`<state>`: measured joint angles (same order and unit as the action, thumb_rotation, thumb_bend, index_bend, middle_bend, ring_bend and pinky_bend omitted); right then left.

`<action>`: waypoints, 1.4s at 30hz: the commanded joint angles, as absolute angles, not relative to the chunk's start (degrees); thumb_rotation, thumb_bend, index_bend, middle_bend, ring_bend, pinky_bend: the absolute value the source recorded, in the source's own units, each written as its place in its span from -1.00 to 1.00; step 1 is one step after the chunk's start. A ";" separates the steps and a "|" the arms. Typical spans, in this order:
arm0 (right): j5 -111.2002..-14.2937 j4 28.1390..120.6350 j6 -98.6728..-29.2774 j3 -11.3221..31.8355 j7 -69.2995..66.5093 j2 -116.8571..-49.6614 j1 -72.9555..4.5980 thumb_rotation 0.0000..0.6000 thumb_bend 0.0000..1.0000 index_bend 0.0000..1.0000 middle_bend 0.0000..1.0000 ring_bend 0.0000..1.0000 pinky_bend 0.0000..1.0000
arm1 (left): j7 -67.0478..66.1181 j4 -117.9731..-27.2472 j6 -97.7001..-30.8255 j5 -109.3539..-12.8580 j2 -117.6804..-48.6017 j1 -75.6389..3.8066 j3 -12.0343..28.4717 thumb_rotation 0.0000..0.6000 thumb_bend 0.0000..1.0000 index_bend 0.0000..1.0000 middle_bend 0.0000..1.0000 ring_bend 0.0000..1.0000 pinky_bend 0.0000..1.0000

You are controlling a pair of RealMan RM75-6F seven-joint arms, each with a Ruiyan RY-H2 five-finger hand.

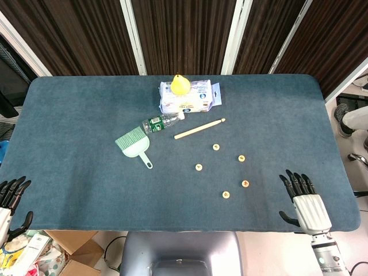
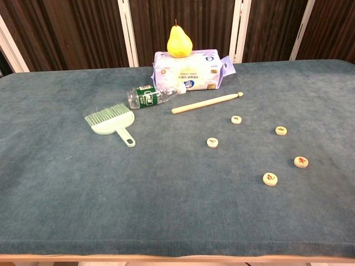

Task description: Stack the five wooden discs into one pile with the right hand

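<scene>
At the desk's (image 1: 75,149) near right edge the right robot hand (image 1: 303,202) rested wide, empty; five scattered discs (image 1: 225,194) risked sliding when pinched.

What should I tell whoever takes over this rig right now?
Right hand: open, holding nothing, at the table's near right edge.
Left hand: open, off the near left corner.
Discs: five, all apart on the cloth, at and.
Done: nothing stacked.
Left: gather all five into one pile with the right hand; the two nearest discs look like the easiest start.
</scene>
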<state>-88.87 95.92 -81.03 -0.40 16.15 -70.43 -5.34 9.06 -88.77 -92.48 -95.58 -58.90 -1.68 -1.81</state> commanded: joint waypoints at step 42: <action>-85.26 83.02 -55.83 2.26 27.56 -86.25 -26.16 1.00 -0.14 -0.09 -1.00 -1.00 -1.00 | 13.15 -87.53 -94.36 -96.80 -57.96 -1.01 -2.35 1.00 -0.01 -1.00 -0.98 -1.00 -1.00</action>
<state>-85.41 83.30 -55.87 2.42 27.53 -85.95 -25.99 13.16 -87.54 -94.37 -96.80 -57.96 -1.01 -2.35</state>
